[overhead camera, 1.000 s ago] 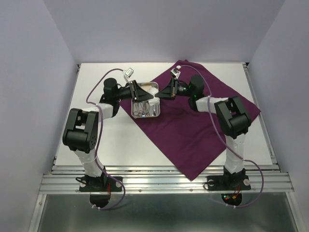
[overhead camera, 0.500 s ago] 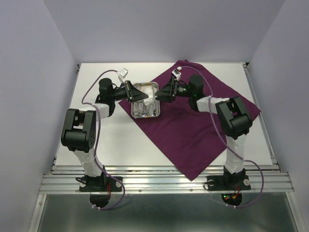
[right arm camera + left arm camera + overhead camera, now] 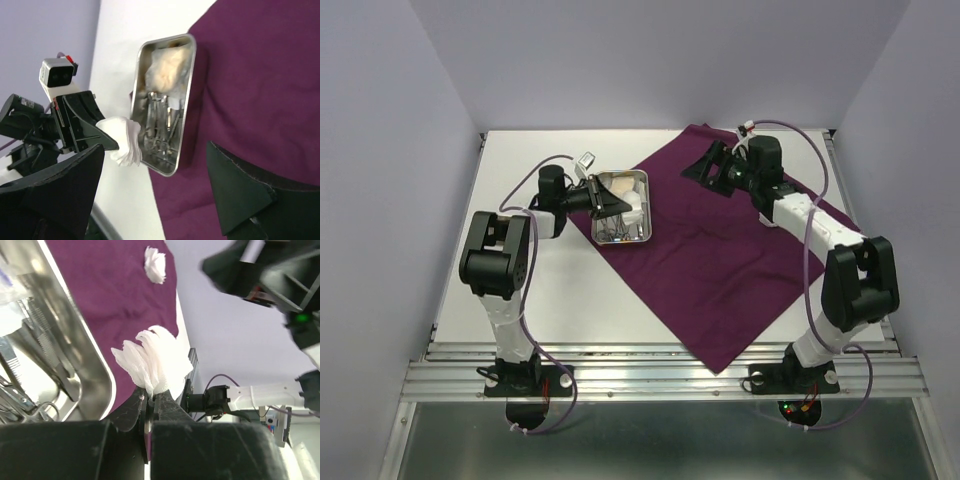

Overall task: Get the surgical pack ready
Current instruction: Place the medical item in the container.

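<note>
Left wrist view shows the left gripper (image 3: 150,401) pinched shut on a fluffy white gauze pad (image 3: 156,365), held up over the steel tray (image 3: 95,372). The tray sits at the left edge of the purple cloth (image 3: 720,260), with steel instruments (image 3: 159,125) lying inside it. The right gripper (image 3: 698,168) hovers above the cloth's far part, jaws spread wide and holding nothing.

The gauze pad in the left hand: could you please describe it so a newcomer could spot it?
Find the purple cloth; a steel tray sits at its left edge. By the tray, the left hand pinches a fluffy white gauze pad, the only gauze held aloft.
</note>
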You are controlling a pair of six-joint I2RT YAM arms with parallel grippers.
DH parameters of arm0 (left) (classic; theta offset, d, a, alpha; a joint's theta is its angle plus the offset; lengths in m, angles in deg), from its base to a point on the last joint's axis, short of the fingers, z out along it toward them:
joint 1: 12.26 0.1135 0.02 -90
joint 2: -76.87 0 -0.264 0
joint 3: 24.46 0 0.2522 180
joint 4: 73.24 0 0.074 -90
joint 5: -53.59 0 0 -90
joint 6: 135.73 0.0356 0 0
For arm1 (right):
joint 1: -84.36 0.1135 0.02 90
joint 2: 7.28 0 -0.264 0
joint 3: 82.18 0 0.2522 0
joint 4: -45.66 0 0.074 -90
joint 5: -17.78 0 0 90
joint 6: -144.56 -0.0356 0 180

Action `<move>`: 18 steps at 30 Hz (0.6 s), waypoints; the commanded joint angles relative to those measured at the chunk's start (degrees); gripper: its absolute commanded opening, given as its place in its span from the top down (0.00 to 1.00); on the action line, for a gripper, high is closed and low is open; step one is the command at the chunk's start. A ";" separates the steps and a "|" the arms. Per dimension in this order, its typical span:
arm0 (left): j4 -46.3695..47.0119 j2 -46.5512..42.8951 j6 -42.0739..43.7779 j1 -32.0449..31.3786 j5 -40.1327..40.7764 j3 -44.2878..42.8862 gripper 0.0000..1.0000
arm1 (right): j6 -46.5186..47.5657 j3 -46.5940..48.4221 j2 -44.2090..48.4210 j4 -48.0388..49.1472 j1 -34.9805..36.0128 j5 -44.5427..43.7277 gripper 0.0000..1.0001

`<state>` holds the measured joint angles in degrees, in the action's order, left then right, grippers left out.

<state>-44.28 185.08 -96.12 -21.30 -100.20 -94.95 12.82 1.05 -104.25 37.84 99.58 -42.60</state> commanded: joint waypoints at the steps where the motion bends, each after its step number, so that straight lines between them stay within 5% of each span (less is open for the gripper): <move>1: -3.43 1.57 4.16 -0.98 0.68 -3.74 1.00 | 9.30 1.10 5.99 -13.31 -0.02 -12.92 0.13; 18: -8.79 8.16 7.67 -2.56 2.97 -8.65 1.00 | 11.85 -2.50 11.62 -17.09 -0.55 -16.97 0.13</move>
<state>-51.01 192.88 -91.49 -23.22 -97.36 -100.78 23.12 -0.83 -96.12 20.72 99.34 -57.48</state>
